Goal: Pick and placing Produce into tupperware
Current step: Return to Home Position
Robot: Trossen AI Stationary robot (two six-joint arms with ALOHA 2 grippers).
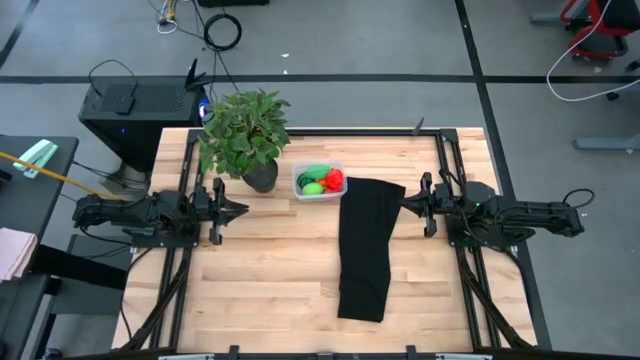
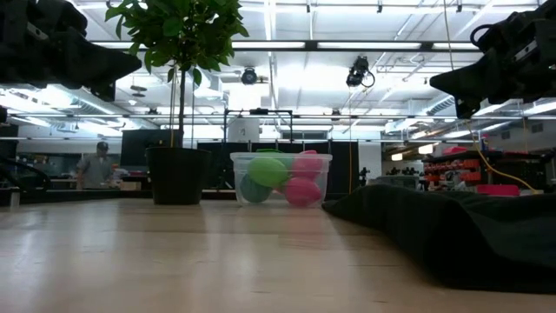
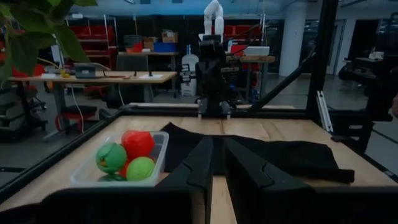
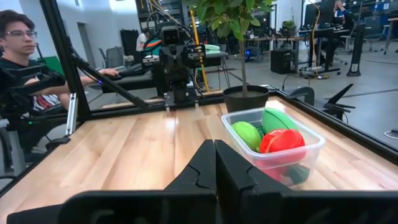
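Note:
The tupperware [image 1: 298, 190], a clear tub, stands on the table's far middle beside the plant pot. The Produce [image 1: 321, 181] lies inside it: light green, red and dark green pieces show, heaped together [image 3: 127, 155] [image 4: 273, 134] [image 2: 278, 178]. My left gripper [image 1: 243, 209] hovers level at the table's left side, slightly open, pointing toward the right, with nothing between its fingers [image 3: 214, 142]. My right gripper [image 1: 405, 208] hovers level at the right side, shut and empty [image 4: 214, 143], pointing left over the black cloth's edge. Both hang well above the tabletop [image 2: 135, 63] [image 2: 434, 83].
A leafy potted plant [image 1: 243, 135] stands left of the tub, its dark pot [image 1: 260, 177] close to the tub's wall. A black cloth [image 1: 365, 245] lies from the tub's right toward the near edge. Metal frame rails [image 1: 440, 150] run along the table. A person [image 4: 18, 43] sits beyond the table's left side.

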